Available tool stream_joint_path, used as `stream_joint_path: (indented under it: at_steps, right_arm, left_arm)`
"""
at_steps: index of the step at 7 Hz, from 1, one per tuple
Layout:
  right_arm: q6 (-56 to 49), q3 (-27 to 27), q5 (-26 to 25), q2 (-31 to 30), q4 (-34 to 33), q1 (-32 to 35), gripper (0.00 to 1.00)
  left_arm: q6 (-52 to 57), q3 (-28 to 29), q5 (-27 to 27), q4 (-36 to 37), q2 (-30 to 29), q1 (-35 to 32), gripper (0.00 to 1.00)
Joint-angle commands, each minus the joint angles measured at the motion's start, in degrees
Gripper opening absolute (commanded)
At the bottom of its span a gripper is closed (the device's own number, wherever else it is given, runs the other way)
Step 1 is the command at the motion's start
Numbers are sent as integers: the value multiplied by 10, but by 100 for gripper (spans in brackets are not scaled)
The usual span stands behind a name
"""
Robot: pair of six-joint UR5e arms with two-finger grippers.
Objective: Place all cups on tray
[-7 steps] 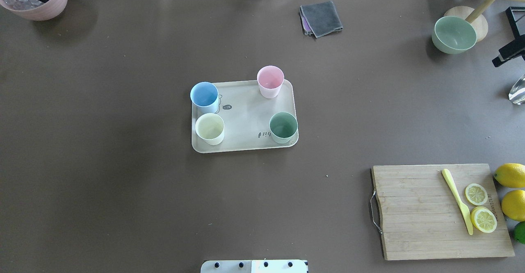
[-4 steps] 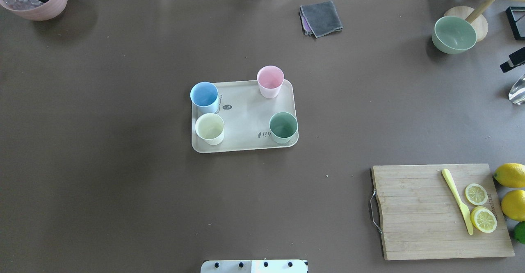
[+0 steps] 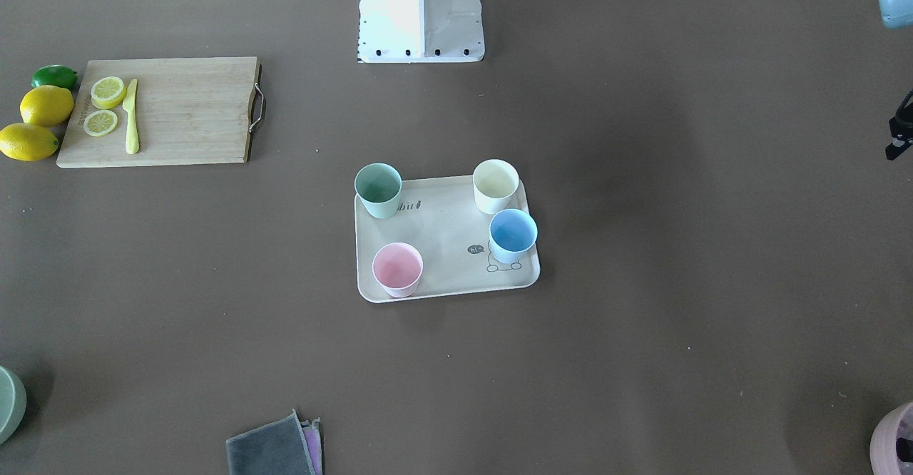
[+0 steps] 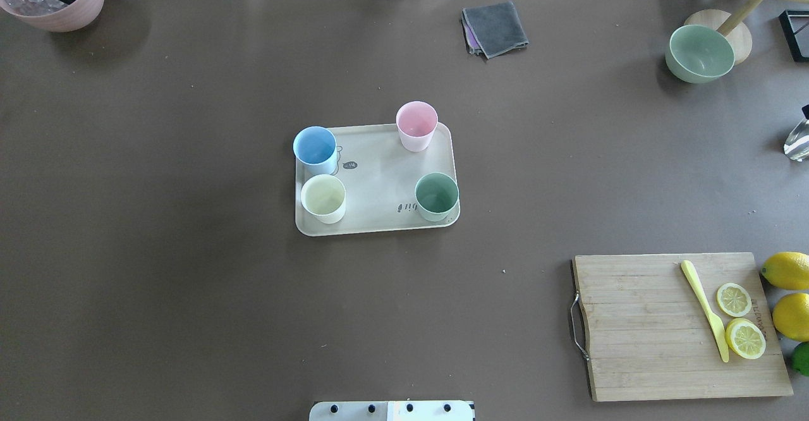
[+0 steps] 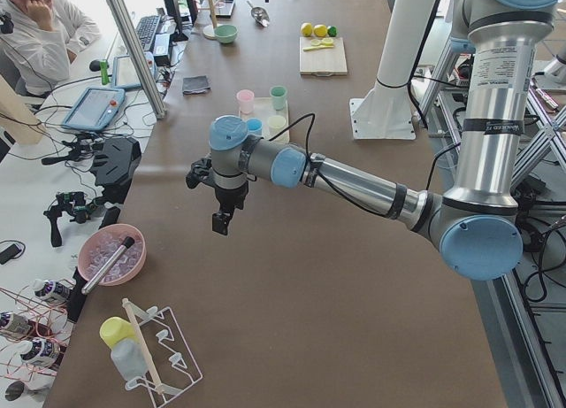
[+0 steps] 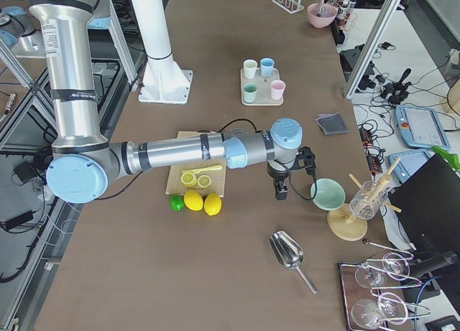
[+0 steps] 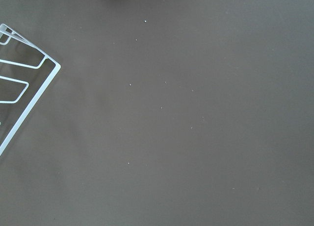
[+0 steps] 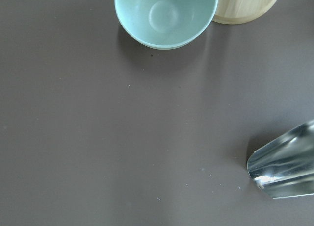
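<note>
All four cups stand upright on the tray (image 4: pixel 379 184), which lies flat near the middle of the tabletop (image 4: pixel 189 282). Seen from overhead, the light blue cup (image 4: pixel 314 146) is at the tray's far left corner. The cream cup (image 4: pixel 323 196) stands just beside it at the near left corner. The pink cup (image 4: pixel 416 121) stands at the far right corner and the sage green cup (image 4: pixel 436 194) at the near right corner, next to the printed script. All four mouths face up and show nothing inside.

Both arms are well apart from the tray. In the exterior left view, the left gripper (image 5: pixel 221 215) hangs pointing down over bare tabletop, near a pink bowl (image 5: pixel 110 253) and a white wire rack (image 5: pixel 164 359). In the exterior right view, the right gripper (image 6: pixel 281 189) hangs pointing down just beside a green bowl (image 6: pixel 329 194), with a metal scoop (image 6: pixel 287 250) lying nearby. Neither wrist camera shows its own fingers, so it cannot be told whether either pair is released or clenched. Nothing is seen held in them.

A wooden cutting board (image 4: pixel 657 332) at the near right carries a yellow knife (image 4: pixel 703 308) and two lemon slices (image 4: pixel 734 299), with whole lemons (image 4: pixel 787 270) beside it. A folded grey cloth (image 4: pixel 496 27) lies at the far side.
</note>
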Motion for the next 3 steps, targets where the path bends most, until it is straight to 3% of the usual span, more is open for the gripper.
stream_joint_path:
  at_steps: [1,3]
  right_arm:
    - [-1,0,-5,-16,1,10,100]
    - [-1,7,-5,-20,1,17,100]
  left_arm:
    - [0,6,-3,-20,3,1,98]
    - [0,28,-3,-21,3,1,98]
